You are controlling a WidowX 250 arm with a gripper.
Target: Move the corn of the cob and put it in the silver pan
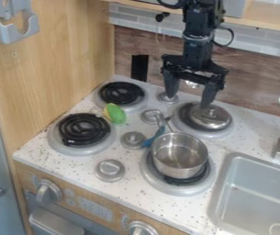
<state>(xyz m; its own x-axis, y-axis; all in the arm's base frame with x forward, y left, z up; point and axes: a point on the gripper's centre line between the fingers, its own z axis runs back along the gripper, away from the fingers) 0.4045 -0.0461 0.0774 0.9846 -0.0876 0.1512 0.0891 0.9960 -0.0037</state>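
The gripper (188, 100) hangs open over the back of the stove, its two fingers spread apart with nothing between them. The corn (114, 113), yellow with a green husk, lies on the white stovetop between the two left burners, in front and to the left of the gripper. On the front right burner stands the silver pan (179, 155), its inside bare and its blue handle pointing back and to the left. The gripper is behind and above the pan.
A silver lid (210, 117) rests on the back right burner, close under the gripper's right finger. Black coils mark the back left burner (121, 93) and front left burner (83, 129). Metal knobs (132, 139) stand between burners. A sink (258, 197) lies at the front right.
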